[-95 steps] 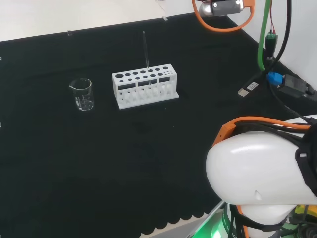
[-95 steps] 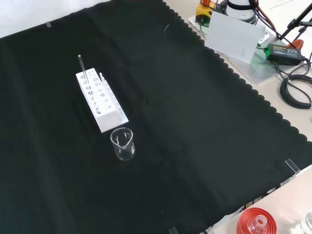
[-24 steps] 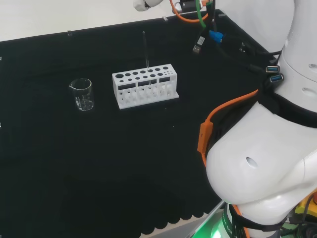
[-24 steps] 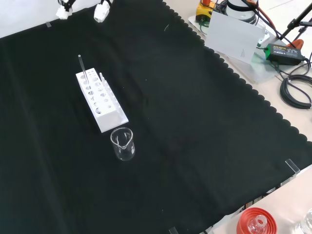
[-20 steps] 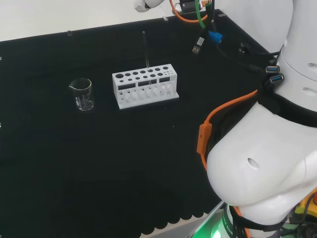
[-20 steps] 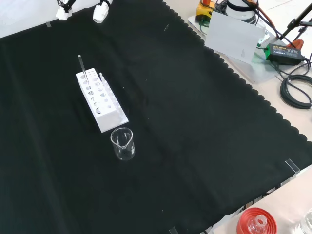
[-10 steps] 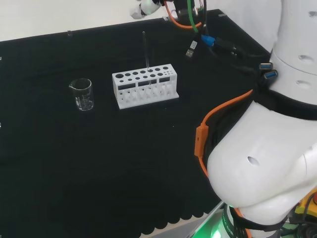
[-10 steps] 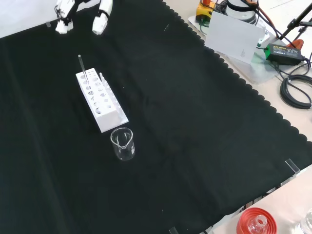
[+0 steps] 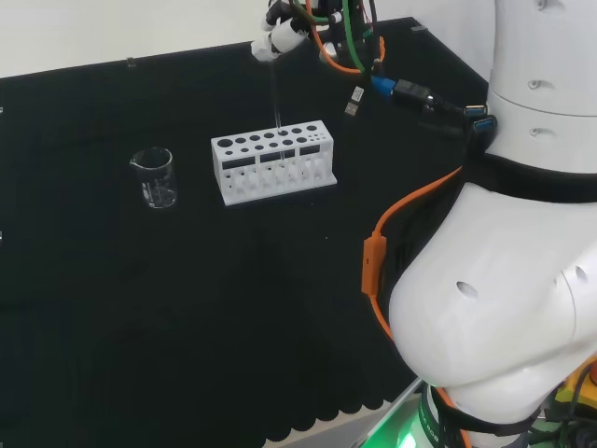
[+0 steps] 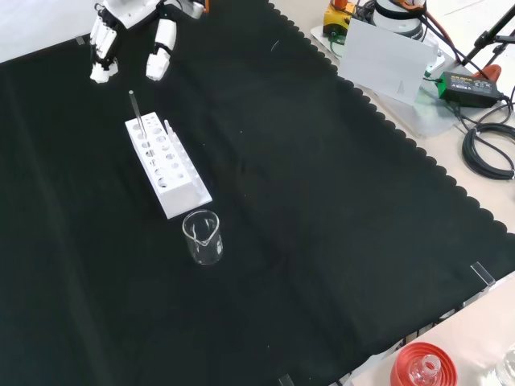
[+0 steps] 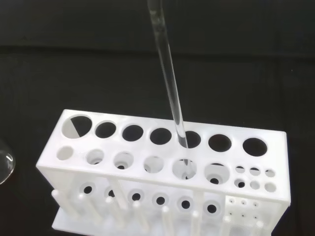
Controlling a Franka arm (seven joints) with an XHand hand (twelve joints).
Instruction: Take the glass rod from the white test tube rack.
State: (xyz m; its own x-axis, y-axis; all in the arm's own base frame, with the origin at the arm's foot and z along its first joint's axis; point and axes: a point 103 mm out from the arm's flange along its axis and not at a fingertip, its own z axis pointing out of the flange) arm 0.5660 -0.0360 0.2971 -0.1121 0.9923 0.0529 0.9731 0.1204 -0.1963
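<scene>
Since half a second ago, the hand [image 10: 129, 32] has come lower in the front view, toward the rod's top. Its fingers [image 10: 159, 48] hang straight and spread, gripping nothing, with a gap between them. Just below the fingertips stands the glass rod [image 10: 137, 112], upright in a back-row hole of the white test tube rack [image 10: 167, 165]. To do this step well, I judge the fingers should straddle the rod's upper end, close on it, then lift straight up so it clears the hole without tipping the rack. The rod is thin, clear and smooth; the rack is matte white plastic pierced with round holes. Beside the rack sits a clear beaker [image 10: 202, 236].
</scene>
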